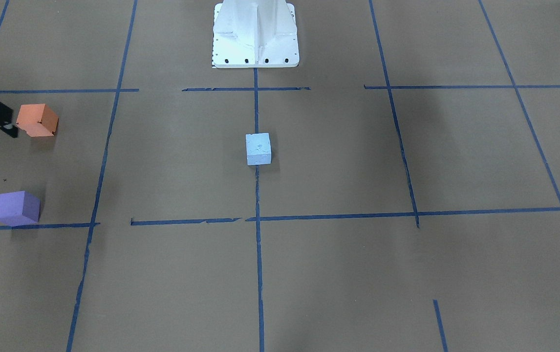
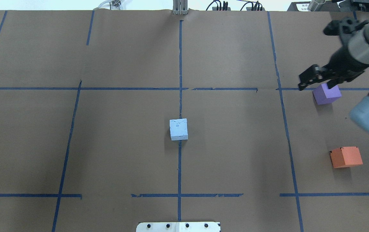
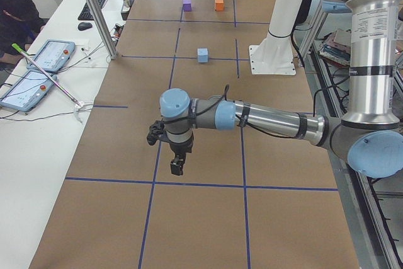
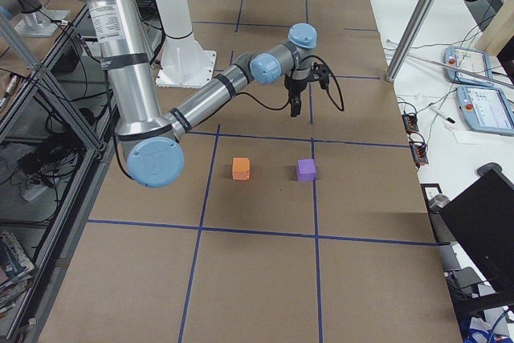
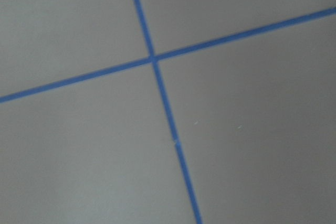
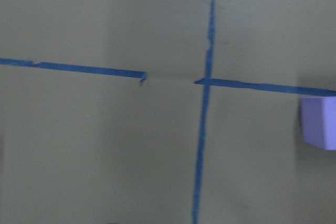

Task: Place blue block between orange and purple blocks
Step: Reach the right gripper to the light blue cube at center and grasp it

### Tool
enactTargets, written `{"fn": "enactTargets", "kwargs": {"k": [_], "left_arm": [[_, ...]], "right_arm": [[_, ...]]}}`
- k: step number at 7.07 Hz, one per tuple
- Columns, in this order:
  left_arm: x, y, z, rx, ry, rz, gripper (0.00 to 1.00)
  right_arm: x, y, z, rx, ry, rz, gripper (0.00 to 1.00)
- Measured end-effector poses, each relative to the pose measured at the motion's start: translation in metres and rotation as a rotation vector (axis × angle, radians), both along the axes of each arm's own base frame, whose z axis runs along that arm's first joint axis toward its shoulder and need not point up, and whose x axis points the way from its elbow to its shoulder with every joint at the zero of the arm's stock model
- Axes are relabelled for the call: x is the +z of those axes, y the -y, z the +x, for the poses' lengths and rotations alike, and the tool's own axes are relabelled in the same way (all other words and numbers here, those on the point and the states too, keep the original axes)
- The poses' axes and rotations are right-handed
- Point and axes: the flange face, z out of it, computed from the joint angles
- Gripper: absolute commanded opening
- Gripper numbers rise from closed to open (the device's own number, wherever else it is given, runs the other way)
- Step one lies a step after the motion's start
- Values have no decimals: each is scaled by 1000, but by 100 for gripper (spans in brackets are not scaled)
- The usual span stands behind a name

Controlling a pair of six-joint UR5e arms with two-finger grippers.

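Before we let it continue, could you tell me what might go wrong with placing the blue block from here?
The gap between the orange block and purple block leaves only modest clearance for the blue block, so an off-centre placement could nudge a neighbour. The right gripper appears close to the purple block in the overhead view and might clip it if it descends here.

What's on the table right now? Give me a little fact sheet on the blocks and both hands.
Blue block: alone at the table middle, on a tape line
Orange block: robot's right side, nearer the robot
Purple block: same side, farther out; gap between them free
Right hand: open, raised near the purple block, holding nothing
Left hand: over bare table, far from the blocks; holding nothing, open or closed unclear
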Motion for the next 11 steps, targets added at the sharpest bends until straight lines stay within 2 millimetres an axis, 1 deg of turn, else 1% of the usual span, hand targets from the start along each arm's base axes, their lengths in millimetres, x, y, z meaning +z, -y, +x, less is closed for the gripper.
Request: {"fn": "enactTargets", "kwargs": {"k": [1,2,3,4,5,6,7,8,9,11], "left_arm": [[12,-12,-3,-6,-20,4,100],[16,-16,-2,-7,-50,2,100],[17,-18,-1,-7,-72,1,100],[17,-18,-1,-7,-82,1,100],[16,-18,0,-7,-89,2,100],[15,-19,1,-7,-109,0,100],[13,-19,3,-6,-131,-2,100],[13,-19,4,-6,-141,-3,100],[13,-19,4,-6,-144,-4,100],[14,-19,4,-6,-146,-6,100]], "right_arm": [[-38,-14,-62,3,0,0,100],[-73,-28,-116,15,4,1,100],[-105,-38,-163,36,8,-4,100],[-132,-43,-204,57,7,-11,100],[-153,-43,-241,74,-1,-27,100],[-170,-44,-278,89,-18,-46,100],[-179,-47,-309,98,-43,-52,100],[-181,-51,-329,100,-63,-51,100],[-177,-57,-342,92,-82,-49,100],[-167,-65,-359,62,-110,-35,100]]}}
